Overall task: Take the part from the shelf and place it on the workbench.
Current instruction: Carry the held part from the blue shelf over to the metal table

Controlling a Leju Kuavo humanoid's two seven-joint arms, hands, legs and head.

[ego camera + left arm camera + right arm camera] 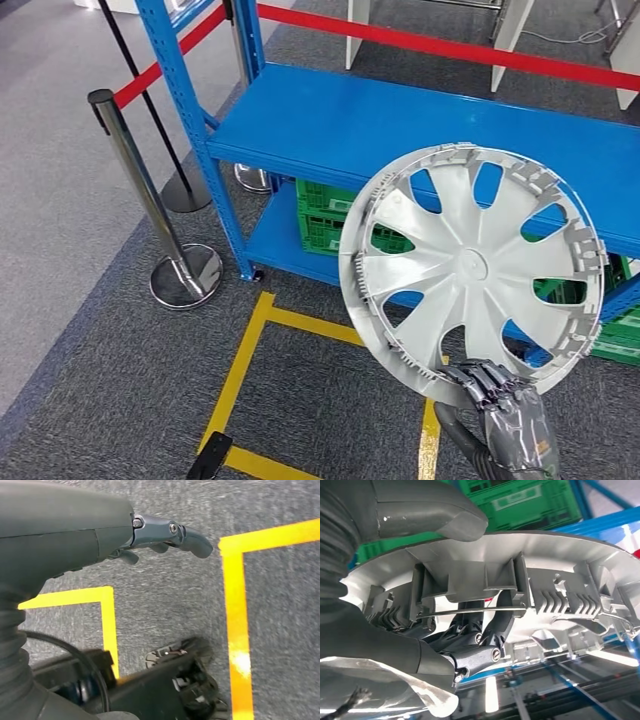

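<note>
The part is a silver wheel cover (472, 265), round with spoke openings, held upright in front of the blue shelf (423, 125). My right hand (498, 400) grips its lower rim. In the right wrist view the thumb (433, 510) lies on one side of the rim (561, 570) and the dark fingers (486, 640) curl in behind it. My left hand (166, 537) hangs over the grey carpet with its fingers stretched out and nothing in it.
Green crates (332, 215) sit on the shelf's lower level. A chrome barrier post (143, 190) with a red belt (453, 45) stands to the left. Yellow tape lines (241, 360) mark the carpet in front of the shelf.
</note>
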